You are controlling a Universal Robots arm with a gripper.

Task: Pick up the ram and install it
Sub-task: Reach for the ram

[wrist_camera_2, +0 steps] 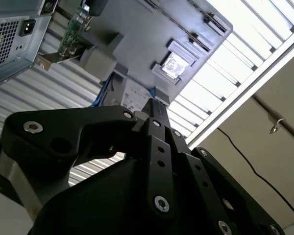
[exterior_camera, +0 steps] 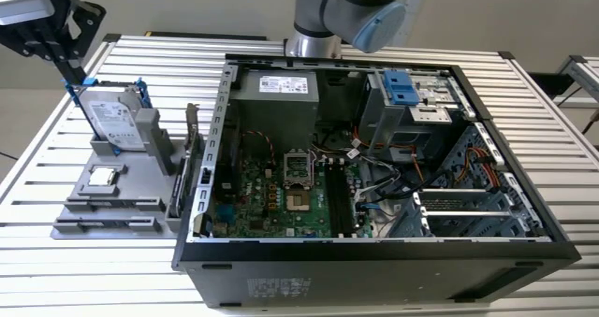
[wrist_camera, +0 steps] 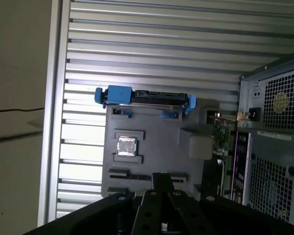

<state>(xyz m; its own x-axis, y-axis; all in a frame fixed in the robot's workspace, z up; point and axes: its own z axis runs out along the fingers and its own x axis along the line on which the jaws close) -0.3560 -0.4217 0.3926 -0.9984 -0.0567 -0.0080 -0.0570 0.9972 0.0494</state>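
My gripper [exterior_camera: 75,78] hangs at the far end of the grey tray [exterior_camera: 131,173], at the exterior view's upper left. It is just above the top edge of the silver hard drive in its blue frame [exterior_camera: 114,120]. In both wrist views the black fingers meet at one tip [wrist_camera_2: 156,107] [wrist_camera: 161,178], shut, with nothing showing between them. The tray's near rows [exterior_camera: 103,206] hold the thin ram sticks. The long dark memory slots [exterior_camera: 339,198] lie on the motherboard inside the open computer case [exterior_camera: 374,261].
A small square silver chip [exterior_camera: 101,177] [wrist_camera: 127,146] lies in the tray's middle. A green expansion card [exterior_camera: 192,149] [wrist_camera: 220,139] stands on edge between the tray and the case. Everything rests on a ribbed metal table [exterior_camera: 56,261]. The arm's base [exterior_camera: 313,22] rises behind the case.
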